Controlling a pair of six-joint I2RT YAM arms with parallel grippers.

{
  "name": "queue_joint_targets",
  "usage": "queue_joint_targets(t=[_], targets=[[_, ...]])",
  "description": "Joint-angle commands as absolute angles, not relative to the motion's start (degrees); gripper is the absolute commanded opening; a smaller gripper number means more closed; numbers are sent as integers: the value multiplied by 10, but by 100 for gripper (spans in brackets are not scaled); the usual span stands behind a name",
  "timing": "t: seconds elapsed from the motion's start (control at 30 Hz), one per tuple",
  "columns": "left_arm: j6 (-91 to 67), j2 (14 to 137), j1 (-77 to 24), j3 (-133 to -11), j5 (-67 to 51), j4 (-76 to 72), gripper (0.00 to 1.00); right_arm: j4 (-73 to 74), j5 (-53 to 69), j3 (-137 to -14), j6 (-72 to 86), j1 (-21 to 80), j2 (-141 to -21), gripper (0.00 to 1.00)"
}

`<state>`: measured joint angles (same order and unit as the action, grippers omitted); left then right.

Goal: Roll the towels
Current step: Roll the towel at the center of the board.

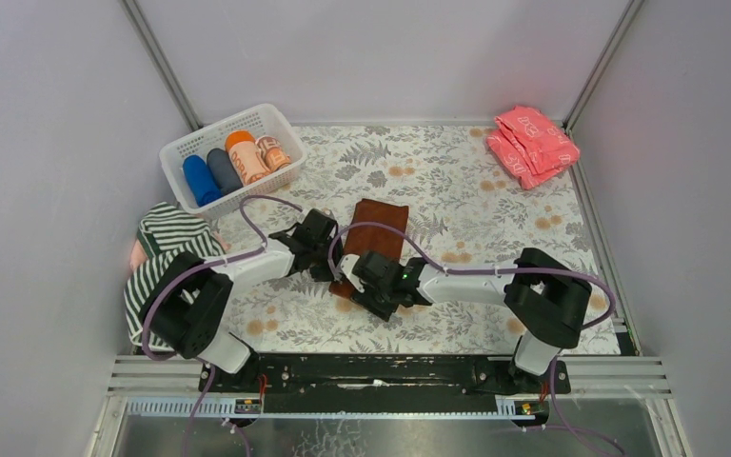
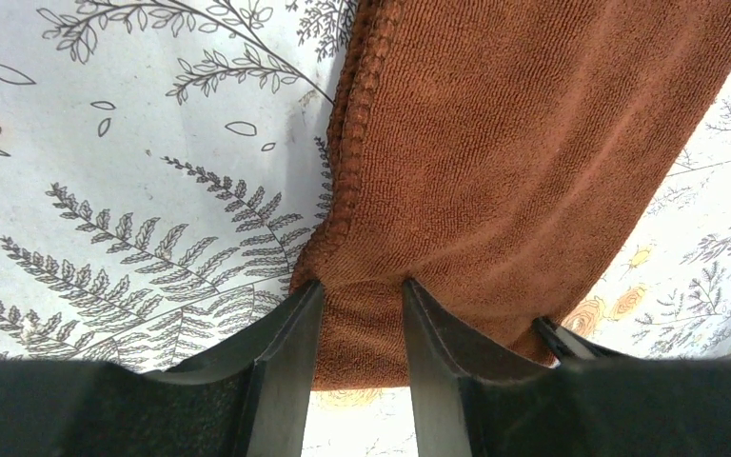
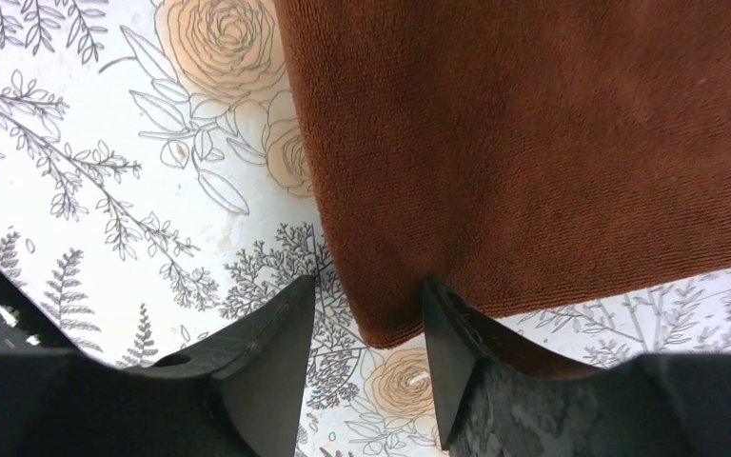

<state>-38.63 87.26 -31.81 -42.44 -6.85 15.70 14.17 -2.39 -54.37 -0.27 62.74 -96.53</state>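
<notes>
A rust-brown towel [image 1: 378, 231] lies flat in the middle of the table, its near end under both grippers. My left gripper [image 1: 330, 264] is at the near left corner; in the left wrist view it [image 2: 360, 286] is part open over that corner of the towel [image 2: 514, 143], with cloth filling the gap between the fingers. My right gripper [image 1: 350, 277] is close beside it. In the right wrist view it [image 3: 369, 286] stands open astride a corner of the towel [image 3: 533, 143], one finger on the tablecloth, the other on the cloth. A striped towel [image 1: 168, 238] lies at the left edge.
A white basket [image 1: 179, 150] at the back left holds several rolled towels. A stack of pink folded towels [image 1: 533, 143] sits at the back right corner. Grey walls close in both sides and the back. The flowered tablecloth [image 1: 495, 219] covers the table.
</notes>
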Motion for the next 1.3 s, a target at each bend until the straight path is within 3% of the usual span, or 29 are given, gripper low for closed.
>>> queue_joint_targets(t=[0.0,0.17,0.37,0.53,0.8,0.97,1.27], targets=[[-357,911,-303,-411,-15,157,38,177,-66,-566,-24,650,-1003,51],[-361,905,-296,-404,-22,162,37,194,-86,-575,-26,676,-1040,44],[-380,854,-273,-384,-35,171,41,193,-80,-588,-15,681,-1073,18],[-402,786,-234,-368,-33,191,52,164,-33,-589,0,680,-1052,4],[-451,644,-207,-334,-29,250,68,81,119,-572,71,637,-1017,1],[-480,635,-213,-317,-89,235,69,50,168,-556,91,615,-1005,2],[-528,655,-241,-295,-75,229,70,30,171,-541,118,605,-1002,2]])
